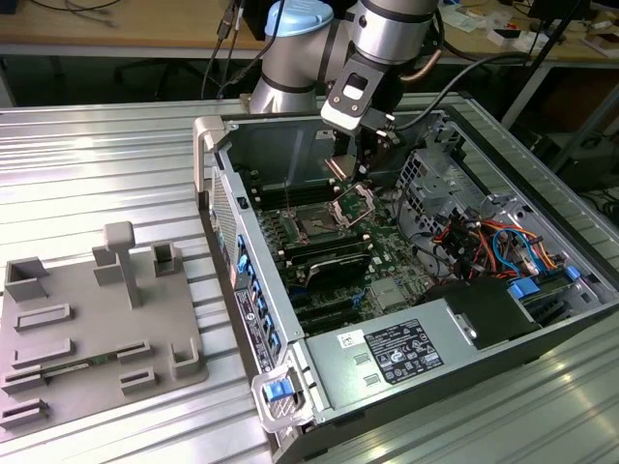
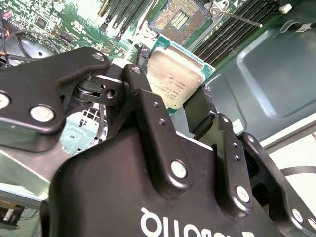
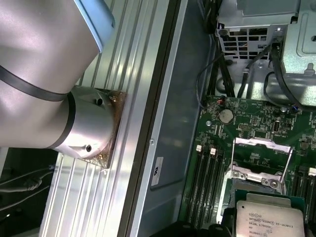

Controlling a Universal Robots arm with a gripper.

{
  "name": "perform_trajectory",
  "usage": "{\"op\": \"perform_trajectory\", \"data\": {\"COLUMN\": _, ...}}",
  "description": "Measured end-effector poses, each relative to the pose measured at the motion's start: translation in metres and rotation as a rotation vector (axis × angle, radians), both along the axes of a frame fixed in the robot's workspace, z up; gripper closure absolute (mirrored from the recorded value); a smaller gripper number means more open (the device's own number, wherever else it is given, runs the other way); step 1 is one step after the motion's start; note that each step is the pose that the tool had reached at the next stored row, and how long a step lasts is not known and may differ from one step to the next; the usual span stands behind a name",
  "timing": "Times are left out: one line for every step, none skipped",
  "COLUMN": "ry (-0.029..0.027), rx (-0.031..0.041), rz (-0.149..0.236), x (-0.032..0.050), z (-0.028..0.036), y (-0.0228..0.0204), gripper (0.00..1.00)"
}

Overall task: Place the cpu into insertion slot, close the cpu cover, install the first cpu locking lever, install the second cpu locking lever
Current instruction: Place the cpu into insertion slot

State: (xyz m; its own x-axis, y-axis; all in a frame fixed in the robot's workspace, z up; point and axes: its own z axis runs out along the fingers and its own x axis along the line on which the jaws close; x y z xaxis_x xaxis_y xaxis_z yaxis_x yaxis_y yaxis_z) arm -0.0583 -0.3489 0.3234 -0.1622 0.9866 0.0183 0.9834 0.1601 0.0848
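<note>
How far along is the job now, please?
Nothing is finished yet. The gripper holds the cpu above the slot, and it is not seated. The cover stands open; closing and locking it remain.

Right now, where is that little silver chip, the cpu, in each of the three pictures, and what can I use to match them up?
Exterior view: the cpu hangs just above the green motherboard.
Second wrist view: the cpu sits gripped between the hand's black fingers, near the insertion slot.
First wrist view: the cpu lies beside a silver frame.
Shared landmark: the green motherboard, under the cpu in all three.
</note>
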Motion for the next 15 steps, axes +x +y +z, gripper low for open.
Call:
{"op": "perform_trajectory", "data": {"ry": 0.0, "rx": 0.0, "rz": 0.0, "x": 0.0, "z": 0.0, "y": 0.0, "gripper": 0.45}}
{"op": "perform_trajectory", "data": {"ry": 0.0001, "rx": 0.0, "rz": -0.001, "x": 0.0, "z": 0.0, "y": 0.0, "gripper": 0.45}}
{"op": "perform_trajectory", "data": {"ry": 0.0, "rx": 0.0, "rz": -0.006, "x": 0.0, "z": 0.0, "y": 0.0, "gripper": 0.45}}
{"op": "perform_trajectory", "data": {"ry": 0.0, "rx": 0.0, "rz": -0.013, "x": 0.0, "z": -0.0001, "y": 0.0, "gripper": 0.45}}
{"op": "perform_trajectory", "data": {"ry": 0.0, "rx": 0.0001, "rz": -0.028, "x": 0.0, "z": -0.0002, "y": 0.0, "gripper": 0.45}}
{"op": "perform_trajectory", "data": {"ry": 0.0, "rx": 0.0, "rz": -0.038, "x": 0.0, "z": -0.0002, "y": 0.0, "gripper": 0.45}}
{"op": "perform_trajectory", "data": {"ry": 0.0001, "rx": -0.0002, "rz": -0.052, "x": 0.0, "z": -0.0002, "y": 0.0, "gripper": 0.45}}
{"op": "perform_trajectory", "data": {"ry": 0.0001, "rx": -0.0002, "rz": -0.054, "x": 0.0, "z": -0.0002, "y": 0.0, "gripper": 0.45}}
{"op": "perform_trajectory", "data": {"ry": 0.0, "rx": -0.0002, "rz": -0.054, "x": 0.0, "z": -0.0002, "y": 0.0, "gripper": 0.45}}
{"op": "perform_trajectory", "data": {"ry": 0.0, "rx": -0.0002, "rz": -0.054, "x": 0.0, "z": -0.0002, "y": 0.0, "gripper": 0.45}}
{"op": "perform_trajectory", "data": {"ry": 0.0, "rx": -0.0002, "rz": -0.055, "x": 0.0, "z": -0.0002, "y": 0.0, "gripper": 0.45}}
{"op": "perform_trajectory", "data": {"ry": 0.0, "rx": -0.0002, "rz": -0.055, "x": 0.0, "z": -0.0002, "y": 0.0, "gripper": 0.45}}
{"op": "perform_trajectory", "data": {"ry": 0.0, "rx": -0.0002, "rz": -0.055, "x": 0.0, "z": -0.0002, "y": 0.0, "gripper": 0.45}}
{"op": "perform_trajectory", "data": {"ry": 0.0, "rx": -0.0002, "rz": -0.055, "x": 0.0, "z": -0.0002, "y": 0.0, "gripper": 0.45}}
{"op": "perform_trajectory", "data": {"ry": 0.0, "rx": -0.0001, "rz": -0.055, "x": 0.0, "z": -0.0002, "y": 0.0, "gripper": 0.45}}
